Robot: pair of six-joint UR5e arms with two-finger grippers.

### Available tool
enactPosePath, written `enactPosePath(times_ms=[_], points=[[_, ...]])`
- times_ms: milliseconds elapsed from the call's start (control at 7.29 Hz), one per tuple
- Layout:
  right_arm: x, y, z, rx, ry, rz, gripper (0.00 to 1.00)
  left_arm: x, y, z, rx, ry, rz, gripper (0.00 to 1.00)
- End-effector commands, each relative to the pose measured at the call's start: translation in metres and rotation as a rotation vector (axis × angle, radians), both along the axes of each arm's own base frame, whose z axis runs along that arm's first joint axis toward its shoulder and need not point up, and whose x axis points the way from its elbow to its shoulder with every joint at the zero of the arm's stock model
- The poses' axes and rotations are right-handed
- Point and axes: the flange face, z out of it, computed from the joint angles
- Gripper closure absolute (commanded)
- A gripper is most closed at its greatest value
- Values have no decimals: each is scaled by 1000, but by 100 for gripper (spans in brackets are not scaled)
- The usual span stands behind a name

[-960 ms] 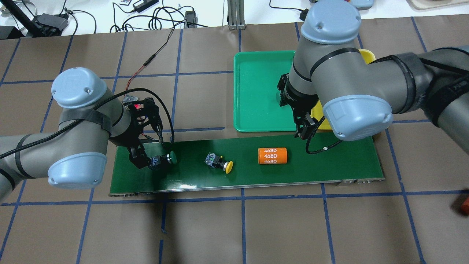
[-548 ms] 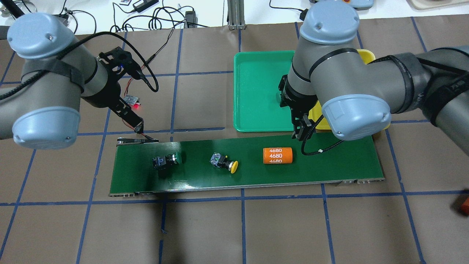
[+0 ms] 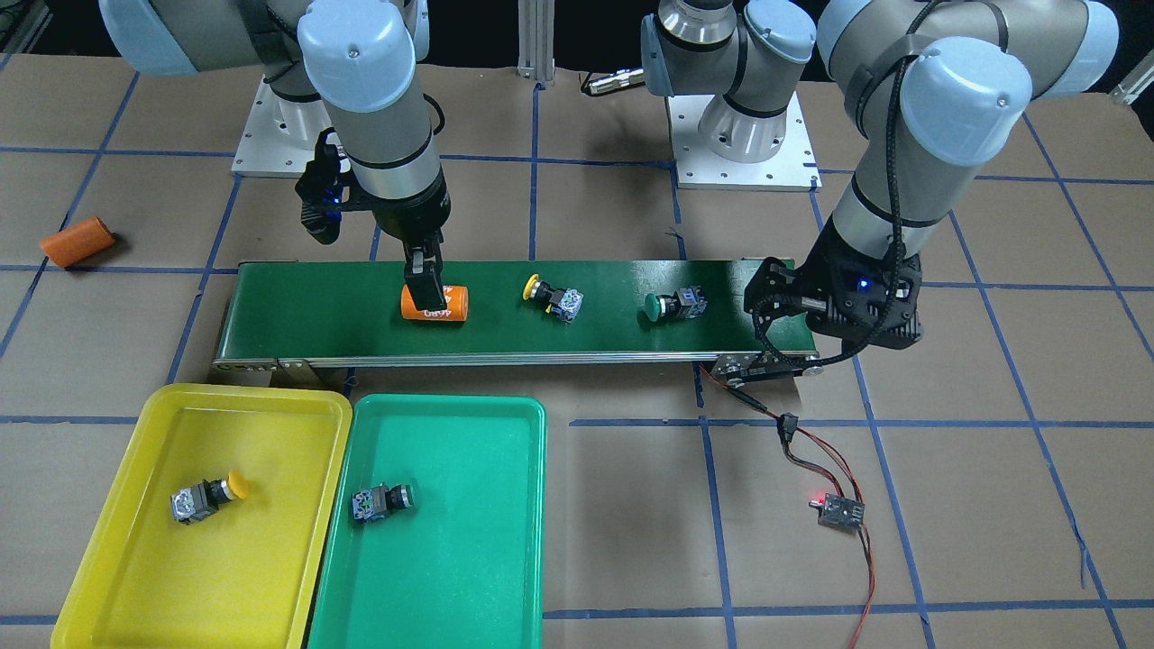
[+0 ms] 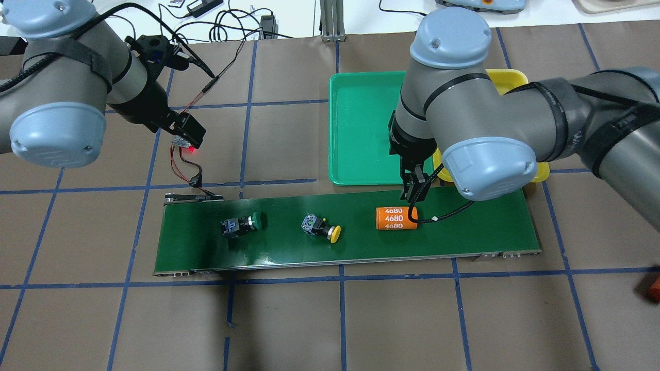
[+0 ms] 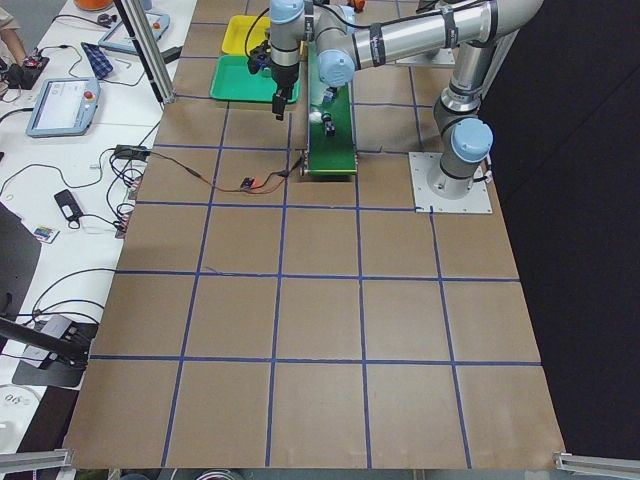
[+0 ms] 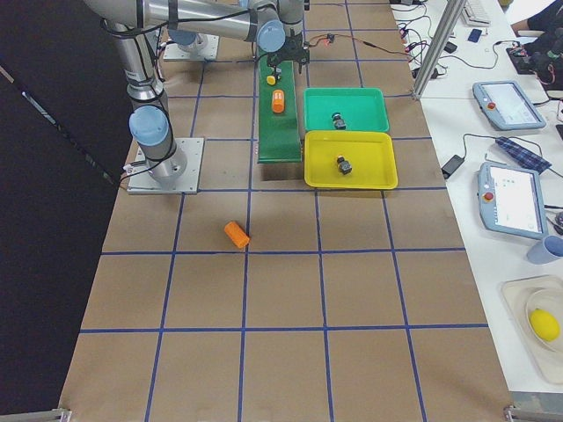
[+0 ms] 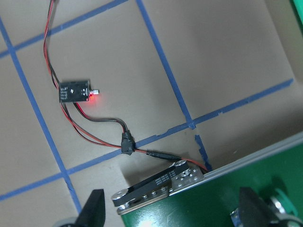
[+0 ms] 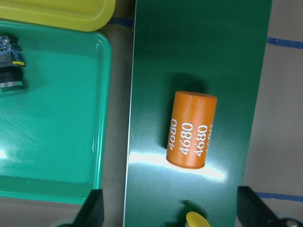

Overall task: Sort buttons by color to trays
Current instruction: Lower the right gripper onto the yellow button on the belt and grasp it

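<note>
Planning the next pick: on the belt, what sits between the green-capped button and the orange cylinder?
One yellow-capped button lies there on the conveyor belt, clear in the overhead view.

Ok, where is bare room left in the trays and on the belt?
Both trays are bare away from the conveyor belt: the yellow tray beyond its yellow-capped button, the green tray beyond its green-capped button. The belt's widest bare stretch runs from the orange cylinder to its yellow-tray end; a loose yellow button and loose green button crowd the middle.
</note>
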Motion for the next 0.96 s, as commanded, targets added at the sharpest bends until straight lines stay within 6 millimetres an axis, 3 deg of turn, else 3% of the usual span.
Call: enactPosePath(times_ms=[0,137,411,823], points=[[17,11,3,-8,-4,44,0,1,-8,2,31,5,155,0],[33,17,-4,6,-22,65,0,-6,-4,2,54,3,236,0],[57,12,-34,28,-49,100,0,-4,-4,0,72,-37,218,0],[61,8,-58,81,-28,21,0,-6,-6,8,58,-39,193,0]])
